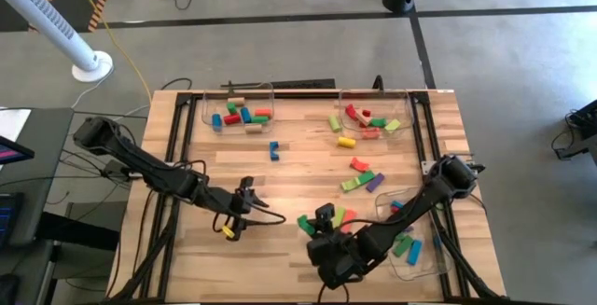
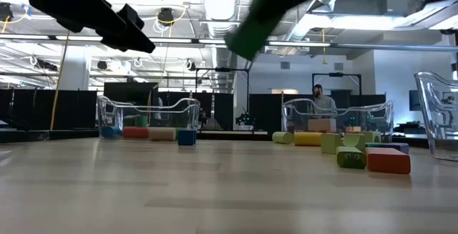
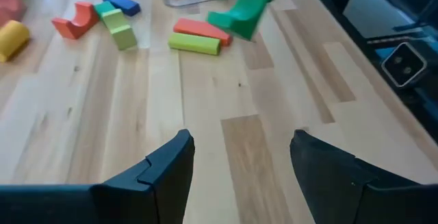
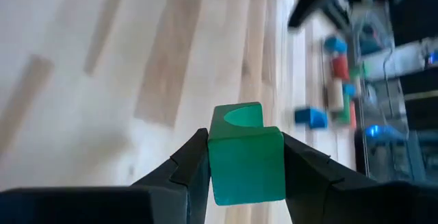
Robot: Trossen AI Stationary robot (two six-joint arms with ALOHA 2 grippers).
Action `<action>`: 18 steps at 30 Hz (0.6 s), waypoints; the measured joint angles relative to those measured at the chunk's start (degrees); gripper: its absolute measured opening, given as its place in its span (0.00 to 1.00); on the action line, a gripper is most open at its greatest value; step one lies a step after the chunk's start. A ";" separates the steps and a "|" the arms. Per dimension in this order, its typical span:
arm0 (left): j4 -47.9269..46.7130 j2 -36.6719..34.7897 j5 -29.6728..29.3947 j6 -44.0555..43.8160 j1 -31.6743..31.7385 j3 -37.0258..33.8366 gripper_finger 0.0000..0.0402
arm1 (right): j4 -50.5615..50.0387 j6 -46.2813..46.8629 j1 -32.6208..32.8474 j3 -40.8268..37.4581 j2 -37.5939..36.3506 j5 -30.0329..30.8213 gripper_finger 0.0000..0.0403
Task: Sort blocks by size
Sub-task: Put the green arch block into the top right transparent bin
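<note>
Green block [image 4: 245, 159] sits clamped between the right tool's [image 4: 245, 157] fingers, raised near the worktop's [image 1: 308, 170] front edge; the left tool [image 3: 241, 169] gapes wide, empty.

Green block [image 4: 245, 157] gripped aloft (apparently notched), others [image 1: 362, 176] scattered

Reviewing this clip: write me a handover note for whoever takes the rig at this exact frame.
Right gripper: shut on a green block, lifted off the table near the front edge.
Left gripper: open, empty, over bare wood at front left.
Done: blocks sit in the back-left tray, the back-right tray and the front-right tray.
Left: the loose ones, namely a blue block mid-table, a yellow cylinder, the red, green and purple cluster right of centre, a few near the right gripper, plus the held green one.
</note>
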 joint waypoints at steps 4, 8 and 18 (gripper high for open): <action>-0.11 0.01 -3.13 0.01 -1.90 0.00 0.57 | -6.14 3.49 -1.25 0.00 -0.01 0.06 0.42; 0.38 0.30 -5.16 0.01 -3.36 0.00 0.57 | -11.92 6.26 -2.94 0.00 -0.23 1.15 0.42; 0.64 0.32 -5.83 0.67 -4.19 0.00 0.57 | -16.03 3.68 -10.36 -0.68 -5.25 1.22 0.42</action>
